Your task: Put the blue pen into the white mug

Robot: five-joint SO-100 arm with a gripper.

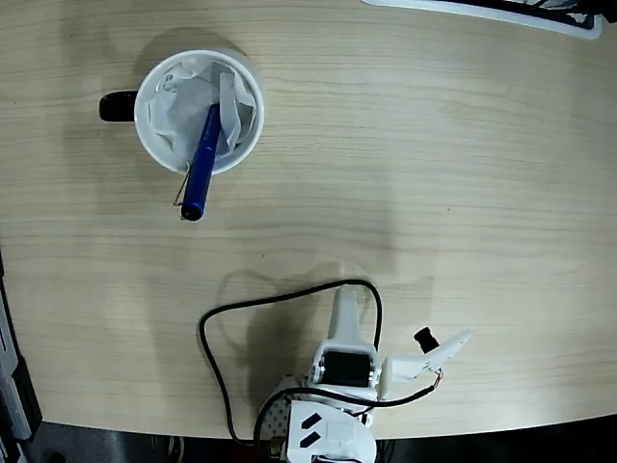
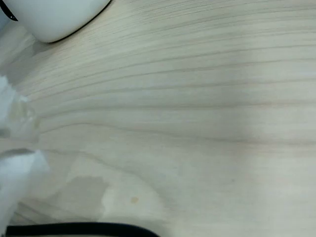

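Looking down from the fixed view, the white arm (image 1: 342,386) sits folded up at the bottom edge of the light wood-grain desk (image 1: 434,193), well apart from the white mug (image 1: 154,125). The gripper (image 1: 439,352) pokes out to the right of the arm's base, one white finger (image 1: 434,359) angled up and away. It's holding nothing, but whether the jaws are apart or together I honestly can't tell from this angle. A black cable (image 1: 217,338) loops off the arm toward the mug side and curls back under the base.

The wrist view mostly shows bare desk (image 2: 197,123), with a blurry white bit of the gripper (image 2: 15,173) at the left edge and the cable (image 2: 74,229) running along the bottom. The rounded white bottom of the mug (image 2: 54,17) peeks in at the top left corner there.

Further up in the fixed view, the mug stands upright, black handle (image 1: 118,106) pointing left, crumpled white paper (image 1: 188,101) stuffed inside. The blue pen (image 1: 201,164) is in the mug, leaning tilted against the rim on the side nearest the arm. Its lower end sticks out over the rim and hangs above the desk, thin metal clip showing alongside it.

A dark-and-white object (image 1: 501,12) cuts across the far top right corner, well past the mug.
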